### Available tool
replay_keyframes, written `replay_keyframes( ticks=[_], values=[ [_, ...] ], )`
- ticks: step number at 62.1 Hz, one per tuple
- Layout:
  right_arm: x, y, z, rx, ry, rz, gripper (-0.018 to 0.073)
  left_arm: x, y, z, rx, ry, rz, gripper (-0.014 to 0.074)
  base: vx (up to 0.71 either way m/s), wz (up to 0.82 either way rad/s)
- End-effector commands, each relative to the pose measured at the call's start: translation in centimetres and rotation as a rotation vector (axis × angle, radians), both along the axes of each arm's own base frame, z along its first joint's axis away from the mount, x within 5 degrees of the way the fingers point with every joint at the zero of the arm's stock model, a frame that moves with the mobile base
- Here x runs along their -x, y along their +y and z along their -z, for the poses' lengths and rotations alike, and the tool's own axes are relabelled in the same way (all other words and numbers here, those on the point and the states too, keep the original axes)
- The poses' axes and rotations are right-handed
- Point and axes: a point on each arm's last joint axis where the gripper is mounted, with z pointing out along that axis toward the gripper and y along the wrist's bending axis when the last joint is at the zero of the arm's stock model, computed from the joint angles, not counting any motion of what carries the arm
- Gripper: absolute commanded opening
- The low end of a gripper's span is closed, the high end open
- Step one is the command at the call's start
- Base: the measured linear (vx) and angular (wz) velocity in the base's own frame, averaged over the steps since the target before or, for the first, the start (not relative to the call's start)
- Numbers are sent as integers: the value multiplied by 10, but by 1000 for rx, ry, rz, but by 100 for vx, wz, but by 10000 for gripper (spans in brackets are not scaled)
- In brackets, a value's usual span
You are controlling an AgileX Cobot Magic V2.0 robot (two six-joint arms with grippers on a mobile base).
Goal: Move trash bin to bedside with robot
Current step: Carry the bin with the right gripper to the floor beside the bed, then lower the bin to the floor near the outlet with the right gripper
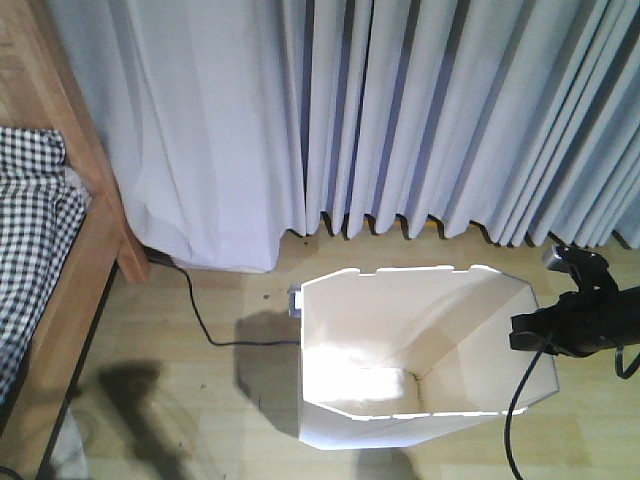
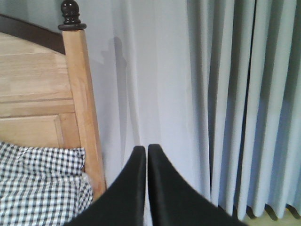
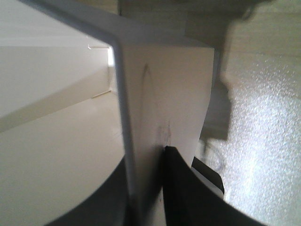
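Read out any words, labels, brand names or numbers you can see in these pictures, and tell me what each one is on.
None: no readable word, number or logo shows in any view.
The trash bin is plain white. The faint dark marks on its outer wall in the right wrist view look like scuffs, not letters.
The small grey tab at its rim is too blurred to read.

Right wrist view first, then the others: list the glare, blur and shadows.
Right wrist view: the bin wall is too close and soft, and glare speckles the floor. Front view: a bright patch washes out the bin's bottom, and a dark shadow lies on the floor at left. Left wrist view: light is even, and the bedpost casts a faint shadow on the curtain.
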Motion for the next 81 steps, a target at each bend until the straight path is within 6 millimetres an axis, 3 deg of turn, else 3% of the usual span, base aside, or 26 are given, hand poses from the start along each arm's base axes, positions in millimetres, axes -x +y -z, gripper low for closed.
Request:
replay_keyframes(
  ticks=[1, 65, 81],
  values=[
    [-9, 11, -29, -185, -82, 14, -3, 0, -1, -3, 22, -70, 9, -6, 22, -1],
    [-13, 9, -29, -177, -103, 72, -3, 0, -1, -3, 22, -70, 9, -6, 14, 0],
    [-25, -2, 3, -105, -6, 56, -3, 0, -1, -3, 22, -70, 9, -6, 2, 0]
  ],
)
